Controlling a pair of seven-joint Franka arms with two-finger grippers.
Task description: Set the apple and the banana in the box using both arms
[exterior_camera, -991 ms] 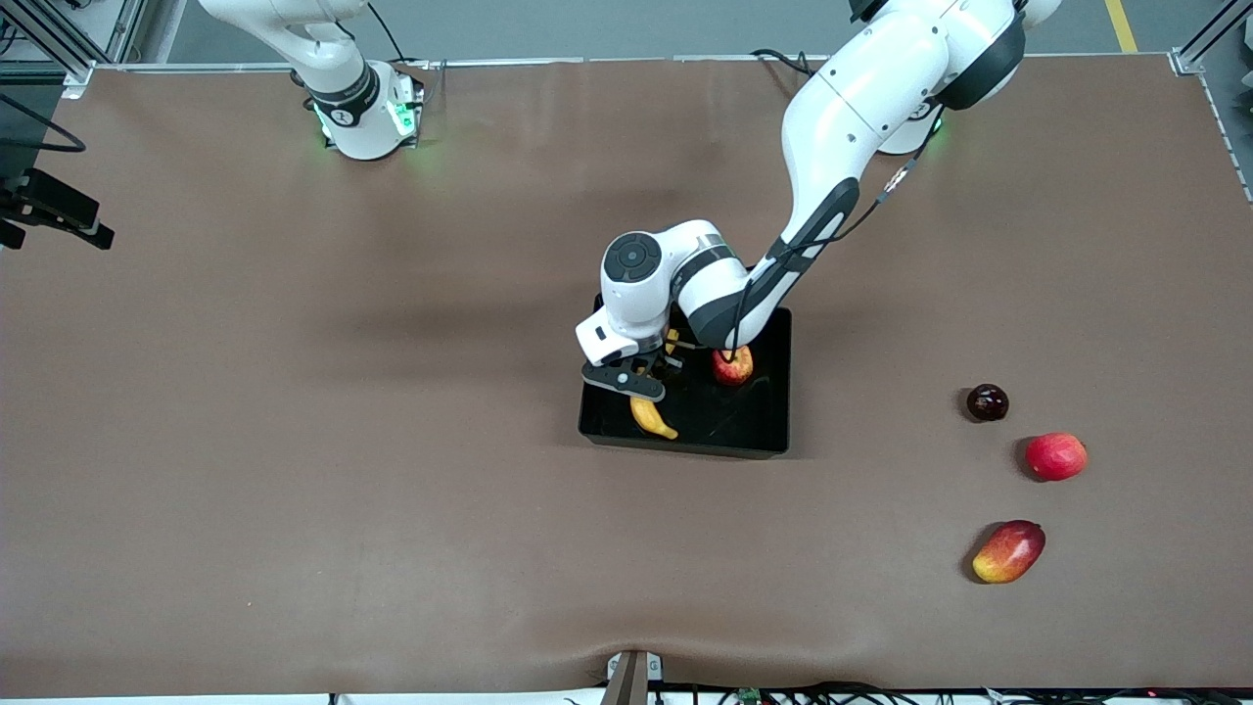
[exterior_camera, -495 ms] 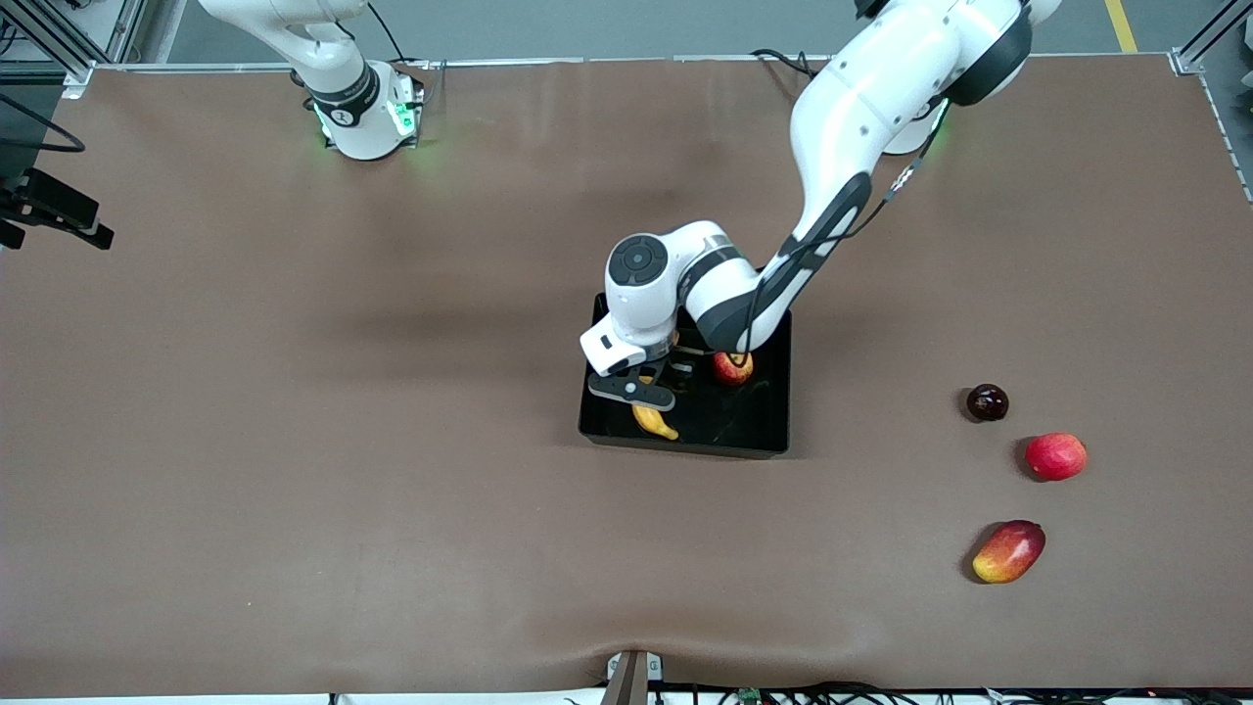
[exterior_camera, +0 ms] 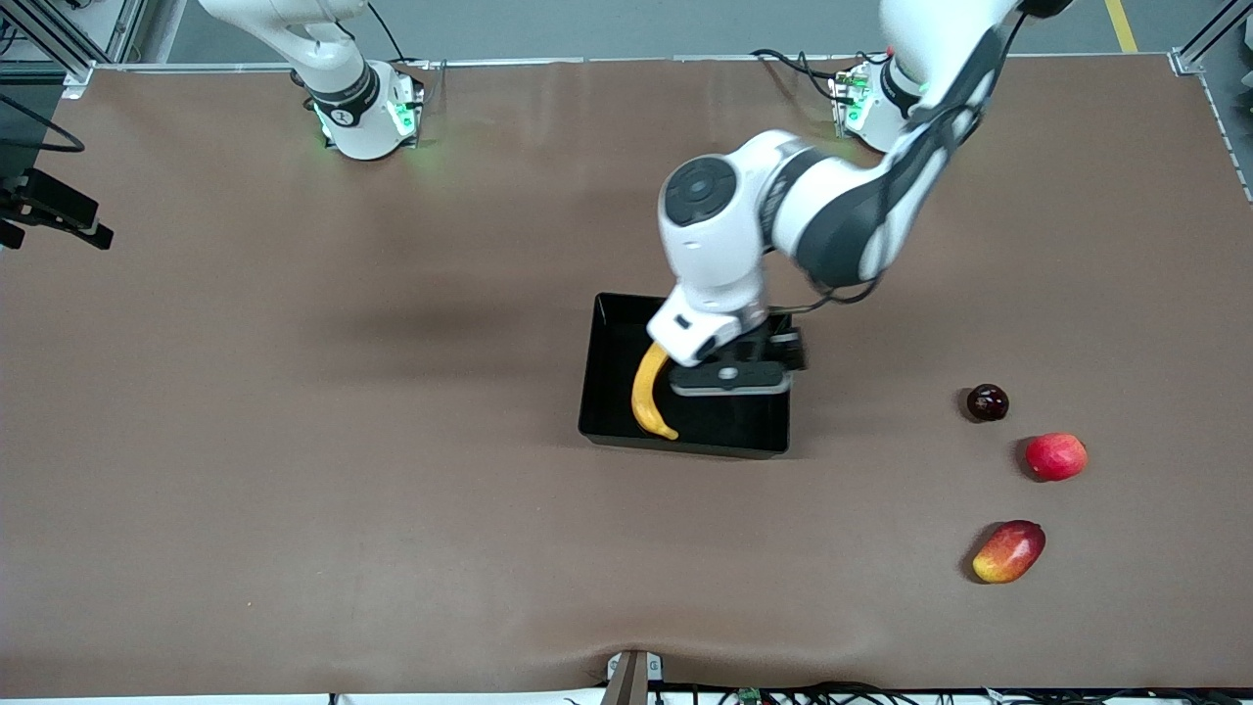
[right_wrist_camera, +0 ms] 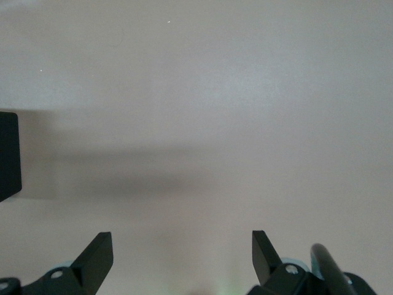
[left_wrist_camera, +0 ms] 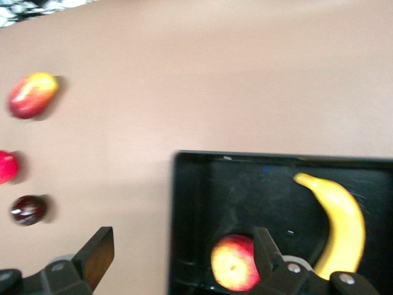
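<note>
Hovering over box (exterior_camera: 609,323) edge: left tool (left_wrist_camera: 178,261) (spread, seemingly empty).

Three loose fruits down at the left arm's end of the brown counter (exterior_camera: 294,441). Farthest from the front camera, a dark plum (exterior_camera: 987,402) (nearly black, glossy). Just beside it and a touch nearer, a plain red round fruit (exterior_camera: 1056,456). Nearest of all, apart from that pair, an oval red-yellow mango (exterior_camera: 1009,551) lying on its side. Same trio in the left wrist view, blurred.
</note>
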